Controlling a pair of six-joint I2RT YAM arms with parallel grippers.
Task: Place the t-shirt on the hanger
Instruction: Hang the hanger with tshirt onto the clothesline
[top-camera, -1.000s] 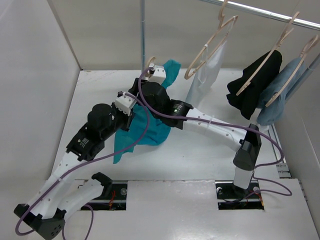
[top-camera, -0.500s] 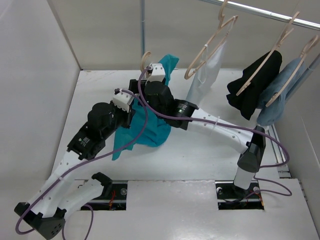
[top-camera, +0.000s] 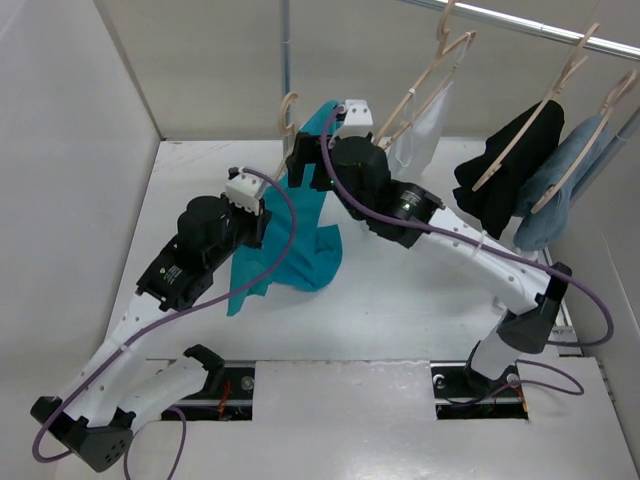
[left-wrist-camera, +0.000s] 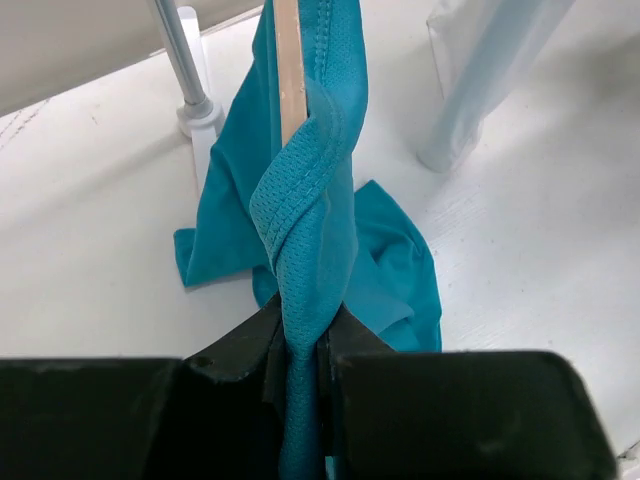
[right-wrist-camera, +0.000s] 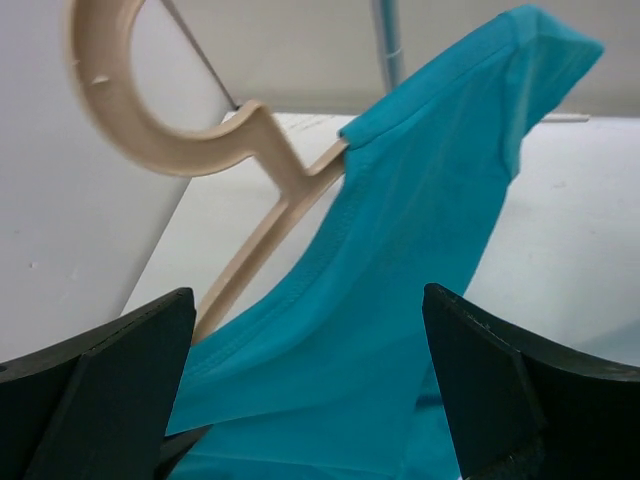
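The t-shirt (top-camera: 300, 255) hangs on the hanger (right-wrist-camera: 262, 135). The left gripper (left-wrist-camera: 300, 330) has its jaws clamped on the twisted hem, probably steadying it. The right gripper (right-wrist-camera: 308, 320) has its jaws apart around the shoulder.

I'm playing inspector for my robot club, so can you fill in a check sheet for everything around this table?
Surface: white table, a few dark marks near the edge.
Job's things: t-shirt partly threaded on the hanger, its lower end heaped on the table.
Clutter: nothing seen.
Grippers: left claw shut on the t-shirt and hanger arm; right claw open, fingers either side of the shirt.
Cables: purple cable loops across the t-shirt.
Surroundings: white walls; rail holding a white garment, black garment and grey-blue garment.
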